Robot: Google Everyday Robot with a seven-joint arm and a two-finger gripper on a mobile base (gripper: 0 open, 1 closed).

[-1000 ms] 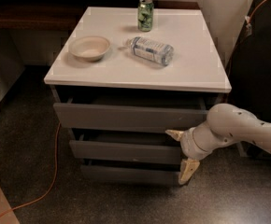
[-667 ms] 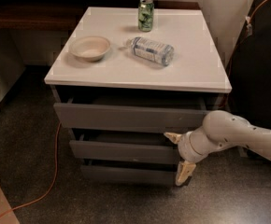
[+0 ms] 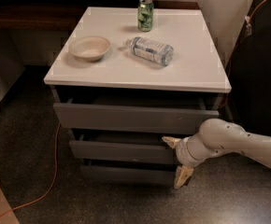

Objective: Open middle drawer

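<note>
The grey cabinet has three flat handleless drawer fronts. The middle drawer (image 3: 121, 151) is the mid-sized one, with a small pale scuff at its lower edge, and it stands out a little from the cabinet. My gripper (image 3: 176, 158) is at the drawer's right end, on a white arm coming in from the right. It is open: one tan fingertip (image 3: 170, 141) is at the drawer's top edge and the other (image 3: 182, 176) hangs below its lower edge, in front of the bottom drawer (image 3: 126, 175).
The top drawer (image 3: 135, 118) is the widest. On the white top (image 3: 196, 73) are a pale bowl (image 3: 89, 48), a plastic bottle lying on its side (image 3: 150, 51) and a green can (image 3: 145, 14). An orange cable (image 3: 51, 176) runs over the floor at left. A dark cabinet (image 3: 261, 55) stands at right.
My arm has shifted slightly left and down along the drawer's right end. The drawers have not visibly moved.
</note>
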